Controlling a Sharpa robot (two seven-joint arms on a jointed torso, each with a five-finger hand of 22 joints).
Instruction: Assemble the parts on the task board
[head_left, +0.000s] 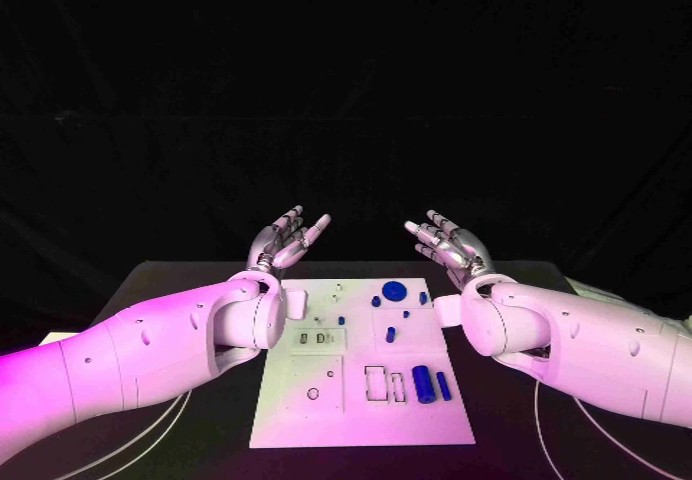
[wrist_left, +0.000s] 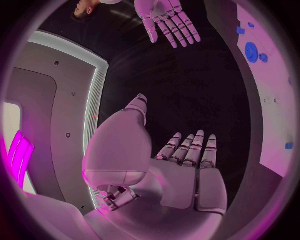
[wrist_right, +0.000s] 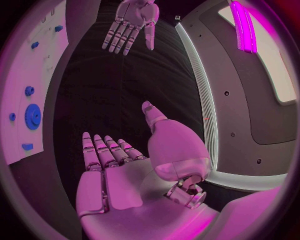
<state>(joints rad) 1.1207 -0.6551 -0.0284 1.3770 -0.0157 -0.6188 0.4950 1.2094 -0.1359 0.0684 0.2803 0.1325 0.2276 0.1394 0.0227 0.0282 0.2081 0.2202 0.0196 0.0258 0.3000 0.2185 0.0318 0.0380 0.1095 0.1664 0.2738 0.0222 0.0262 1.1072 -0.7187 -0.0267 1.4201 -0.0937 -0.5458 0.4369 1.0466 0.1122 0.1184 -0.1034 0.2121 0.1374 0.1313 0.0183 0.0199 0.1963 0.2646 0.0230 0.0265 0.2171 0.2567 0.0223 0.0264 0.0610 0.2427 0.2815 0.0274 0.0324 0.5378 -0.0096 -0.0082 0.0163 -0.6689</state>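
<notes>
While both hands, left hand (head_left: 284, 240) and right hand (head_left: 450, 245), hover spread wide and hold nothing, the white board (head_left: 289, 415) sits between and below them. Blue parts (head_left: 423, 383) look mostly loose, so assembly seems barely begun.

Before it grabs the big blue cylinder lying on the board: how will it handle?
The blue cylinder lies on its side on the board, so a nudge probably rolls it. It looks rigid and smooth, maybe slippery. Likely light, being small.
</notes>
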